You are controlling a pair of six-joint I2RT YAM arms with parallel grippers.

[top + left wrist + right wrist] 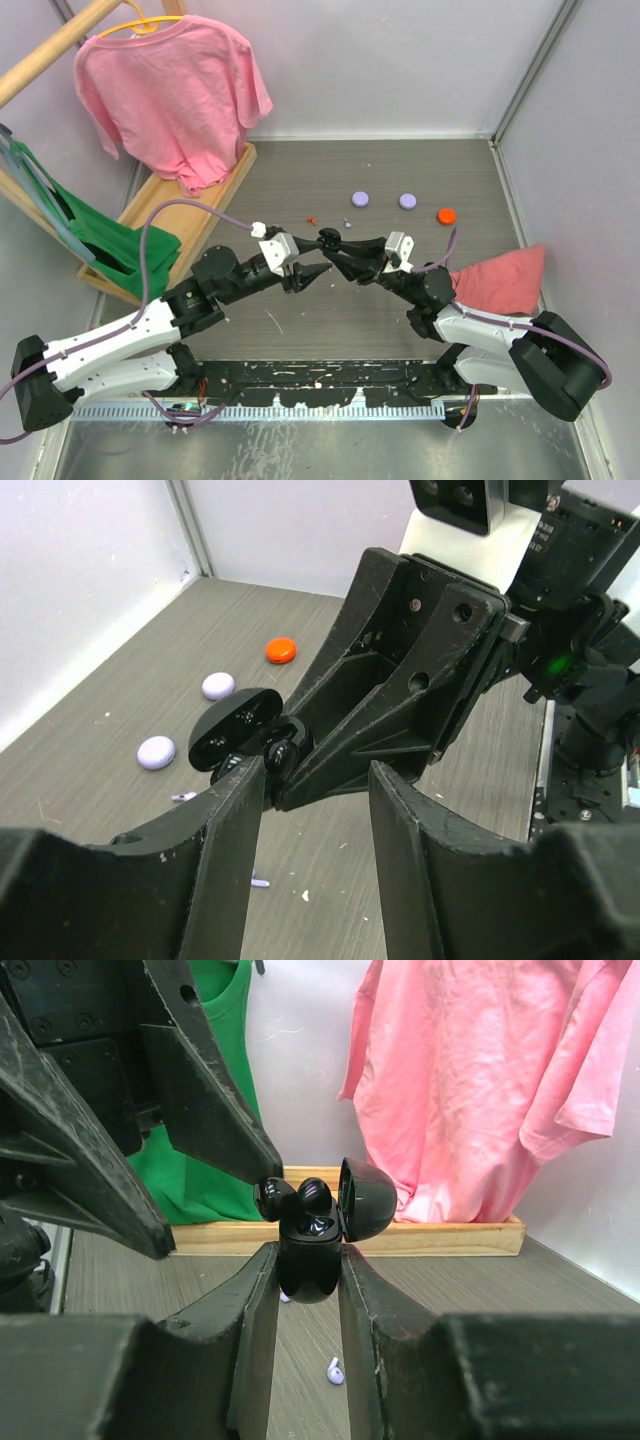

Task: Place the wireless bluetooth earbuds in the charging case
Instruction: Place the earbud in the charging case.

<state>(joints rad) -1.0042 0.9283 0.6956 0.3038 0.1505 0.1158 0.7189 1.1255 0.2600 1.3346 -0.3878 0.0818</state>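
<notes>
Right wrist view: charging case (305, 1265), lid open, pinched in right jaws above worktop (560, 1280). Earbuds (314, 1196) at its mouth, one apparently unseated. Left jaws spread. Suggest a gentle, square press home.

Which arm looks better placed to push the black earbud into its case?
Left, probably. The left gripper has its tips right at the open charging case, beside an earbud at its top. The right gripper is clamped on the case, holding it up.

glossy black plastic charging case (308, 1265); matt scuffed plastic fingers (250, 1360); wood-grain table (420, 165)
</notes>
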